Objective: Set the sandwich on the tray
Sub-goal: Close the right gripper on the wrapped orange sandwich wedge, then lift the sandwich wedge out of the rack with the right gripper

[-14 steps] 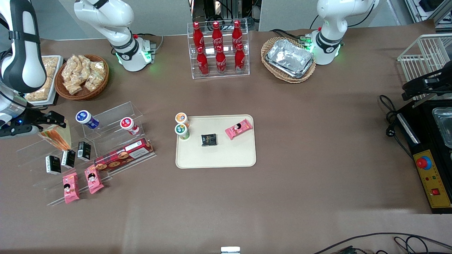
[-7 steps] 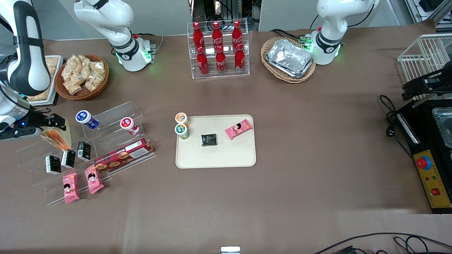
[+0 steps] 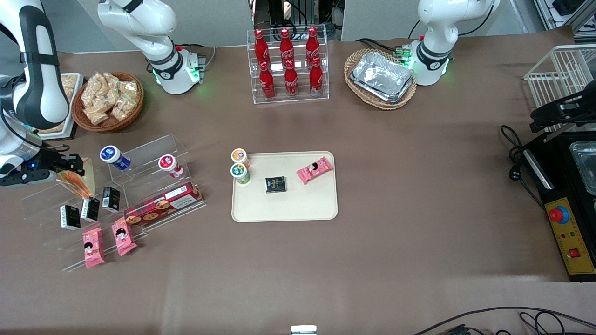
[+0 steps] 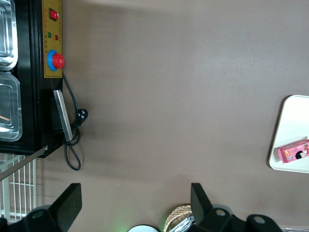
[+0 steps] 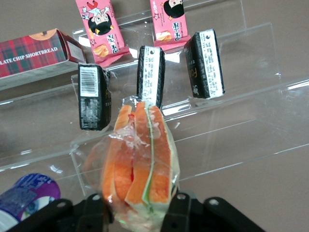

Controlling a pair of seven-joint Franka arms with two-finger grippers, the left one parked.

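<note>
The sandwich (image 3: 77, 182), a wrapped wedge with orange and green layers, is at the acrylic stand toward the working arm's end of the table. My right gripper (image 3: 70, 166) is closing on it; the wrist view shows the sandwich (image 5: 141, 162) between both fingers (image 5: 96, 212), still on the stand. The beige tray (image 3: 288, 204) lies flat at mid-table, well apart from the gripper. It holds a black packet (image 3: 275, 184) and a pink snack packet (image 3: 314, 170). Its edge also shows in the left wrist view (image 4: 292, 130).
The acrylic stand (image 3: 153, 153) carries black boxes (image 5: 151, 75), pink packets (image 3: 93, 246), a shortbread box (image 3: 163, 204) and two cups (image 3: 111, 156). Two more cups (image 3: 240, 170) stand at the tray's edge. A cola rack (image 3: 288, 65) and wicker baskets (image 3: 108, 100) stand farther from the camera.
The arm has shifted slightly and the gripper has begun closing around the sandwich, which has stayed in place on the acrylic stand. Nothing on the tray has moved.
</note>
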